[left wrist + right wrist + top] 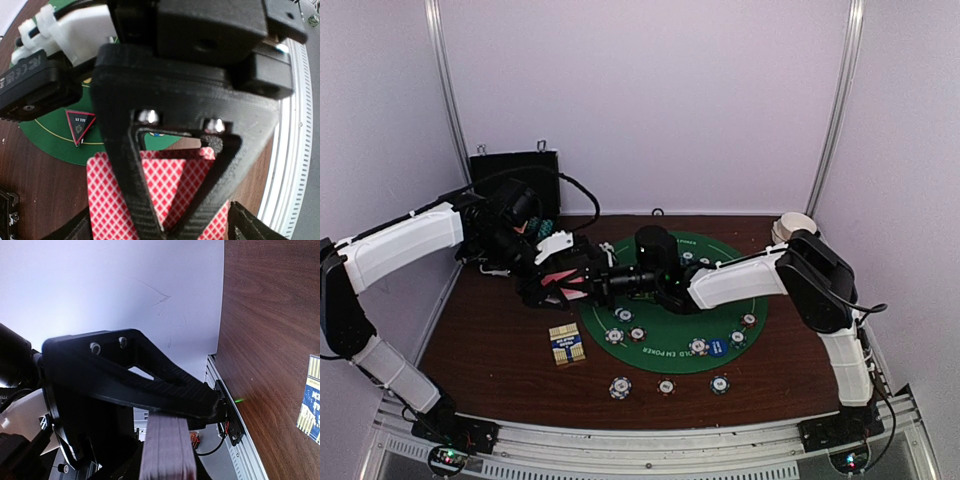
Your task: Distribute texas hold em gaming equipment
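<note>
The two arms meet at the 9 o'clock rim of the round green mat (660,352), whose border print reads "HOLD EM POKER" along the near arc. The right gripper (582,286) reaches in from 3 o'clock and is clamped on the stack of pink-backed playing cards (167,452). Its wrist view shows the stack edge-on under one black triangular finger (150,385). The left gripper (546,284) comes in from 10 o'clock. In its own view its two fingertips (250,225) stand well apart at the lower corners, either side of the top card's red diamond-patterned back. Whether they touch that card I cannot tell. The red-black triangle marker (80,126) lies flat on the mat near its edge; its white lettering is too blurred to read. Six stripe-edged poker chips (623,315) sit on the mat's near half, with a blue marker disc (717,347) just beside one at 5 o'clock. Three more chips (666,385) lie in a row on the brown table (490,350) beyond the mat's 6 o'clock edge. A blue-and-gold card box (567,345) rests at 8 o'clock off the mat, its print too small to make out. A black hard case (515,170) stands against the back wall at 11 o'clock, and a white bowl (795,228) sits at 2 o'clock.
</note>
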`<action>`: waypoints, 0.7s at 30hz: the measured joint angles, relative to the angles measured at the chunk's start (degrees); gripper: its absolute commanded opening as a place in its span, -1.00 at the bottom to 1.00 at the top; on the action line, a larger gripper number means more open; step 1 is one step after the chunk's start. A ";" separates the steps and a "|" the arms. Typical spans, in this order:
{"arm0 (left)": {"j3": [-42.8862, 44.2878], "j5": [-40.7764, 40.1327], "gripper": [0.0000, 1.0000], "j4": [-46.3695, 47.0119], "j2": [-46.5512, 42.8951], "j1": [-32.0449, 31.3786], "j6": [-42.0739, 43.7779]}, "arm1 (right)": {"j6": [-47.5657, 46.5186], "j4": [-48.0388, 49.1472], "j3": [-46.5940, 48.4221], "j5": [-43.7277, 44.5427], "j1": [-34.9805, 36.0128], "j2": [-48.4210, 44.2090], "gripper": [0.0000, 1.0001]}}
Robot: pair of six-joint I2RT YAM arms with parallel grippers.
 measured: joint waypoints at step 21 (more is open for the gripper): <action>-2.71 1.90 0.59 0.61 -2.25 0.46 1.33 | 0.68 1.53 -0.87 -0.31 0.17 0.02 -1.00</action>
